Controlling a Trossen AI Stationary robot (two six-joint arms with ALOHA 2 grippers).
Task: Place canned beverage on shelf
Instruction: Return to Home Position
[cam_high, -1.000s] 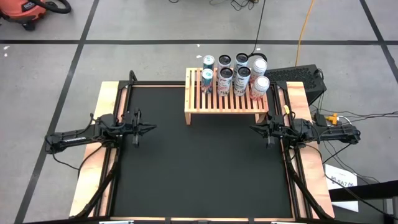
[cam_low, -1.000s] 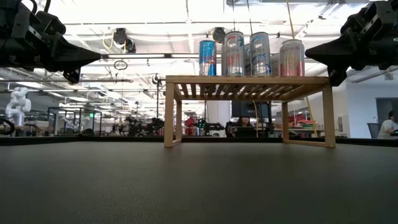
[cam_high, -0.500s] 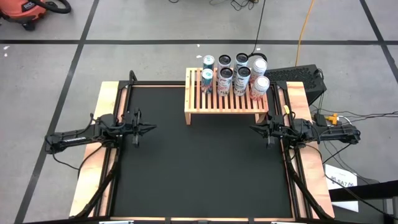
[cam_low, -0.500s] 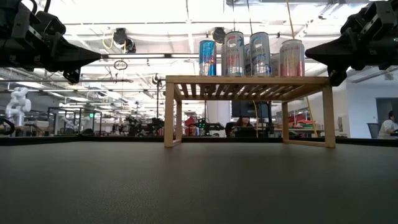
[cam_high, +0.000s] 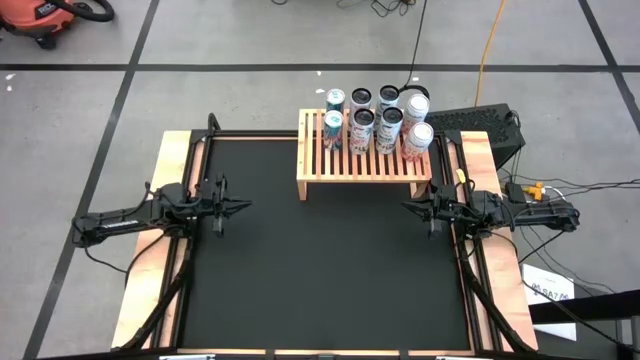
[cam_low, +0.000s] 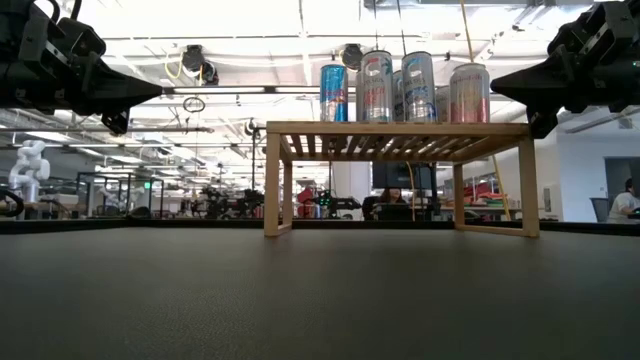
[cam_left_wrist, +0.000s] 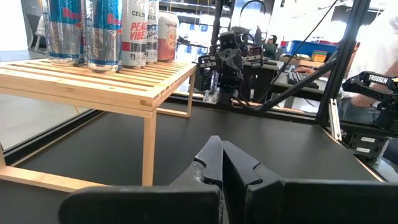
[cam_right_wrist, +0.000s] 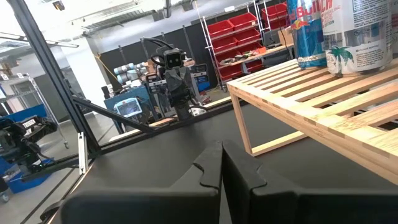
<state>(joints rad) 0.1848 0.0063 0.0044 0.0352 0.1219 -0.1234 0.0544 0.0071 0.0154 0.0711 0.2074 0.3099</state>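
Eight cans (cam_high: 388, 120) sit upright on the shelf (cam_high: 363, 165) at the far edge of the table (cam_high: 330, 270). Left gripper (cam_high: 240, 207) and right gripper (cam_high: 408, 207) hang at the sides, both pinched closed and empty.

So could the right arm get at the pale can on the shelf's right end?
Probably yes: that can stands on the shelf's right edge with no can in front, and the right arm, jaws shut, waits beside that end.

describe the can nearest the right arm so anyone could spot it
Find the slatted wooden shelf at the table's far edge, cans crowded along its back. The can is at the shelf's right end, pinkish, and stands in the front row.
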